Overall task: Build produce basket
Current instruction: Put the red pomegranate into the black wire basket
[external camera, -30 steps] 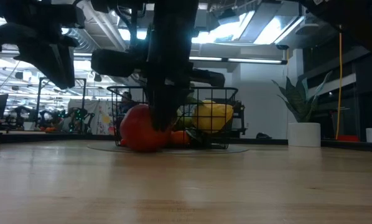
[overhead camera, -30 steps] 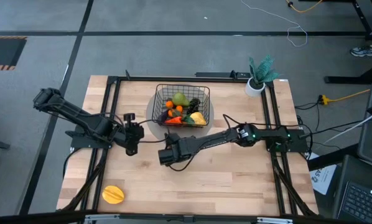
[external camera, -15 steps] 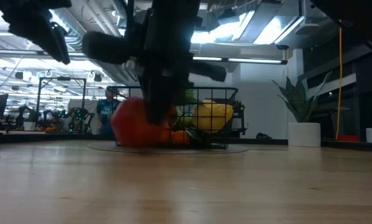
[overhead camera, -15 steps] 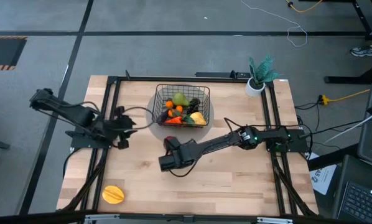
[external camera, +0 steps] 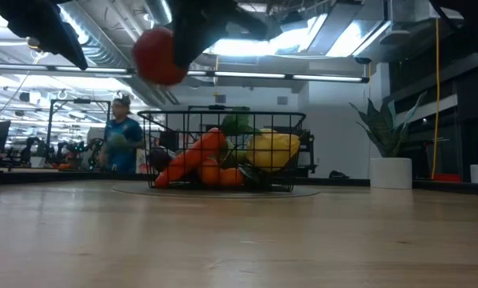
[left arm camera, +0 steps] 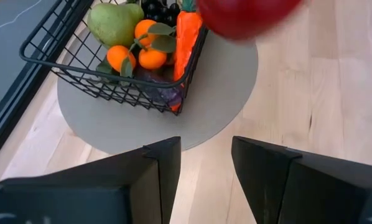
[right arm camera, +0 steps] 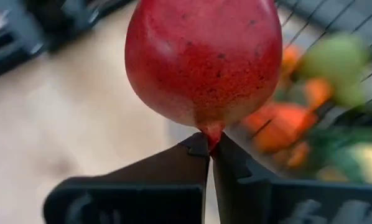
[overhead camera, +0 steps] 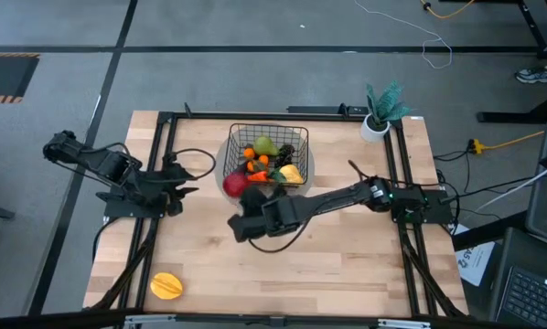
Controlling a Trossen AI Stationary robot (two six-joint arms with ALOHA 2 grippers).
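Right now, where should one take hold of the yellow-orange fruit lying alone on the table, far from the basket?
Grip the yellow-orange oval toy fruit across its shorter width, coming straight down: it lies flat and alone on the wooden table, so both sides look free. The open left gripper seems nearer; the right gripper is shut on the round red fruit.

Light wood table [overhead camera: 347, 265] in a black frame on grey floor [overhead camera: 255, 78] crossed by dark seams. White pot with teal plant [overhead camera: 380, 113] at the table's 1 o'clock corner. Yellow cable [overhead camera: 507, 140] at 3 o'clock. Beyond, in the low view: ceiling strip lights [external camera: 327, 78], standing person [external camera: 121, 144].
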